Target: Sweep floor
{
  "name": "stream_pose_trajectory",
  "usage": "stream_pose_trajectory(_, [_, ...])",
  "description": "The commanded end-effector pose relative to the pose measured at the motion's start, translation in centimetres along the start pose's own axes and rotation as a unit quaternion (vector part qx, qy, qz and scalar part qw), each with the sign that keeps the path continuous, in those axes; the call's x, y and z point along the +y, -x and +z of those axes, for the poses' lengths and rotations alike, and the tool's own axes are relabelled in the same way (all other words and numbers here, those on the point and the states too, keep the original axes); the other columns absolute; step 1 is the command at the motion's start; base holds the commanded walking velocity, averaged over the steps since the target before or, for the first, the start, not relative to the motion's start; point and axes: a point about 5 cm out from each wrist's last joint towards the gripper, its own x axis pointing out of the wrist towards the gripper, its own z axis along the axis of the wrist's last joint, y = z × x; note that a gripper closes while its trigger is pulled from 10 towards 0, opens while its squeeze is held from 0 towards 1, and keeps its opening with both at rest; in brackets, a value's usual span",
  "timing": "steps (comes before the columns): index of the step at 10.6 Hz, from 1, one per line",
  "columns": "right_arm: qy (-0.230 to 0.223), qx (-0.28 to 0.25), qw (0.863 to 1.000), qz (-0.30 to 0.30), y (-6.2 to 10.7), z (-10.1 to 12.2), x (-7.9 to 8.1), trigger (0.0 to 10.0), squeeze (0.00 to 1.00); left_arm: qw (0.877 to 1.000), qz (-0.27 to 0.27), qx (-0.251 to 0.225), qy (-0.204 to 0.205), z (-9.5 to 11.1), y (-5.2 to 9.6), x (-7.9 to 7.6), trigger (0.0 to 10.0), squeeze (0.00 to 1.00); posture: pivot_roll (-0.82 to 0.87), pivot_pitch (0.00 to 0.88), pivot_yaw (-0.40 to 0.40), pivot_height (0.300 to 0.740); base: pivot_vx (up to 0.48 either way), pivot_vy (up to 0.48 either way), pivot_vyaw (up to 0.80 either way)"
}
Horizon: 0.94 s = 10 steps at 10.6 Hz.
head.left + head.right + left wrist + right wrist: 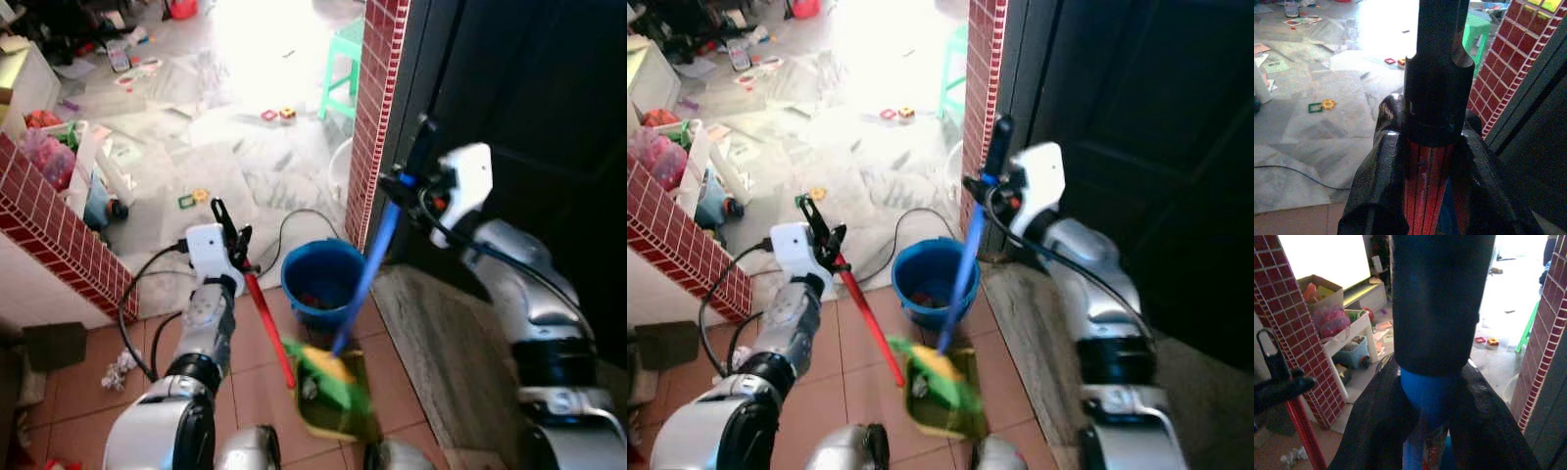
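Left gripper (pixel 233 235) clamped the red handle (pixel 268 328), right gripper (pixel 409 181) the blue broom (pixel 367 272); a blue bucket (pixel 321 282) sat mid-frame, cable (pixel 142 284) at left, dustpan (pixel 333 392) below.

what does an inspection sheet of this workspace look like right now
surface: terracotta tile floor near the robot, pale floor beyond.
job's things: red-handled tool and blue-handled brush meet at a yellow-green dustpan; blue bucket behind it.
clutter: crumpled paper on the tiles; toys and papers on the pale floor; green stool.
grippers: left gripper shut on the red handle; right gripper shut on the blue handle.
cables: black cable loops across the floor by the bucket.
surroundings: red brick-tiled pillars left and right, dark door.
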Motion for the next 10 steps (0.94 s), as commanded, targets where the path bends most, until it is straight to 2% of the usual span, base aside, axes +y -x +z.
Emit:
stream_pose_trajectory(1, [0.028, -0.030, 0.999, 0.019, 0.3, 1.9, 0.1, 10.0, 0.00, 1.000, -0.010, -0.023, 0.012, 1.4, -0.6, -0.1, 10.0, 0.00, -0.17, 0.050, 0.087, 0.740, 0.000, 0.000, 0.00])
stream_pose_trajectory(2, [0.024, -0.028, 0.999, 0.036, 1.1, 2.4, -0.3, 10.0, 0.00, 1.000, -0.016, -0.020, 0.013, 1.3, -0.6, -0.1, 10.0, 0.00, -0.18, 0.050, 0.090, 0.740, 0.000, 0.000, 0.00])
stream_pose_trajectory(3, [0.049, -0.010, 0.996, 0.070, 2.0, 2.7, -0.4, 10.0, 0.00, 0.999, -0.022, -0.024, 0.001, 1.5, -0.7, -0.1, 10.0, 0.00, -0.18, 0.050, 0.094, 0.740, 0.000, 0.000, 0.00])
stream_pose_trajectory(4, [0.068, 0.006, 0.995, 0.074, 2.4, 2.4, -0.6, 10.0, 0.00, 0.999, -0.021, -0.026, -0.001, 1.7, -0.8, 0.1, 10.0, 0.00, -0.18, 0.050, 0.095, 0.740, 0.000, 0.000, 0.00])
stream_pose_trajectory(7, [0.110, 0.062, 0.990, 0.062, 3.0, 0.1, -1.2, 10.0, 0.00, 0.999, -0.010, -0.035, -0.012, 2.3, -0.7, 1.5, 10.0, 0.00, -0.17, 0.052, 0.095, 0.740, 0.000, 0.000, 0.00])
stream_pose_trajectory(8, [0.110, 0.068, 0.990, 0.059, 3.0, -0.3, -1.2, 10.0, 0.00, 0.999, -0.008, -0.038, -0.009, 2.4, -0.7, 1.8, 10.0, 0.00, -0.17, 0.052, 0.095, 0.740, 0.000, 0.000, 0.00])
stream_pose_trajectory(9, [0.146, 0.102, 0.984, 0.029, 3.1, -2.5, -1.4, 10.0, 0.00, 0.999, 0.001, -0.053, -0.003, 2.9, -0.5, 2.5, 10.0, 0.00, -0.16, 0.046, 0.094, 0.740, 0.000, 0.000, 0.00])
stream_pose_trajectory(10, [0.145, 0.116, 0.983, 0.001, 3.2, -3.9, -1.5, 10.0, 0.00, 0.998, 0.011, -0.065, -0.013, 3.4, -0.3, 3.0, 10.0, 0.00, -0.16, 0.041, 0.093, 0.740, 0.000, 0.000, 0.00])
